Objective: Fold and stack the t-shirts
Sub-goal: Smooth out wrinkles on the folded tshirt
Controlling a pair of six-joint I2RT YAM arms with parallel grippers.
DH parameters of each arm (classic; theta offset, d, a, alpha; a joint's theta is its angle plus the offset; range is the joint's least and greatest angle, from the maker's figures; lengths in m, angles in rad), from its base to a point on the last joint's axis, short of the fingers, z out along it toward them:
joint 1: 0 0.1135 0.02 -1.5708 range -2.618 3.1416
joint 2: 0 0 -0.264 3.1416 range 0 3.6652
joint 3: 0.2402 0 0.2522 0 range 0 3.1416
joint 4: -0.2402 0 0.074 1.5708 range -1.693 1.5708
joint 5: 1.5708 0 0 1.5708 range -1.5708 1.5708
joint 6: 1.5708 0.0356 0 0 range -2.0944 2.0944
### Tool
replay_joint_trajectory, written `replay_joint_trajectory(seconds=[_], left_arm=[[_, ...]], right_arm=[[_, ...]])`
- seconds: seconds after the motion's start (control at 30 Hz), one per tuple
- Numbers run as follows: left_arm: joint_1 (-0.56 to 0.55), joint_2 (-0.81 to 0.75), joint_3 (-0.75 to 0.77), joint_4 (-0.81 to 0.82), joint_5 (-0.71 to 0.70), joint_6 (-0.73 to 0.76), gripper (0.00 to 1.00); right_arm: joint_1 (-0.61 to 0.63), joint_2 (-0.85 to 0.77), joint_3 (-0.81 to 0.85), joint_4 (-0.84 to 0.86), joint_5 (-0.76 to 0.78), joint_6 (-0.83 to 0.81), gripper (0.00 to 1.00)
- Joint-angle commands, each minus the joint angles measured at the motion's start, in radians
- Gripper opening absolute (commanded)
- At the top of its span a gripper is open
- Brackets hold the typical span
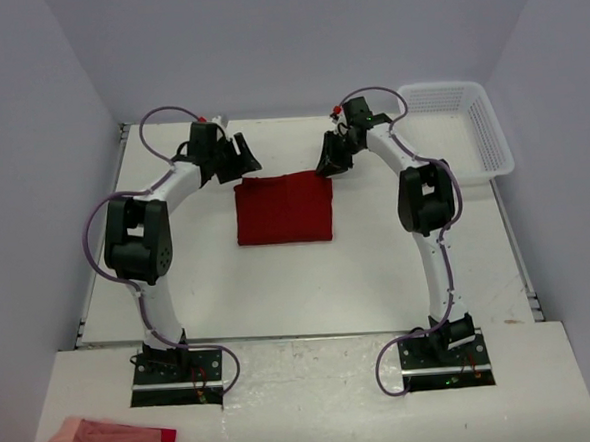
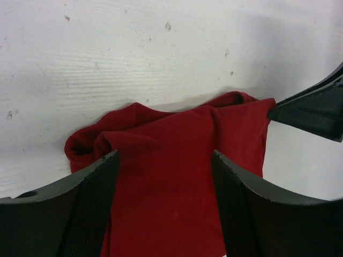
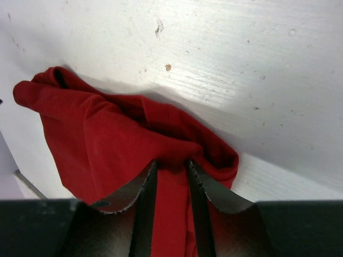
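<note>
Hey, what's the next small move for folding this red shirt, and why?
Probably close the left tool on its far corner of the red t-shirt: its jaws stand open above the cloth, while the right tool pinches the other far corner.

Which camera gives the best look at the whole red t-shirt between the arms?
The top external view: the red t-shirt lies whole, a folded rectangle. Each wrist view shows only one bunched far corner.

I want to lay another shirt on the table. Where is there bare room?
Bare: the table nearer than the red t-shirt, between the arms; also the strip nearer than the basket. Crowded: the shirt's far edge, where left gripper and right gripper sit.
</note>
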Motion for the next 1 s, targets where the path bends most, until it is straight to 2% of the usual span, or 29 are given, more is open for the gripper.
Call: replay_joint_trajectory(seconds=[0.0,0.1,0.27,0.67,0.97], left_arm=[[-0.008,-0.033,-0.011,-0.004,-0.025,0.035,0.7],[-0.016,-0.01,0.008,-0.025,-0.039,0.039,0.7],[-0.034,0.022,0.046,-0.065,-0.106,0.064,0.7],[-0.074,0.027,0.055,-0.145,-0.288,0.09,0.71],[-0.074,0.091,0.094,-0.157,-0.329,0.096,0.71]], right_arm=[[-0.013,0.008,0.046,0.012,-0.01,0.015,0.29],[-0.014,0.014,0.053,0.012,-0.017,0.014,0.11],[-0.016,0.015,0.058,0.012,-0.014,0.005,0.0],[-0.025,0.011,0.047,0.029,-0.012,0.012,0.0],[-0.028,0.001,0.044,0.033,-0.009,0.014,0.0]])
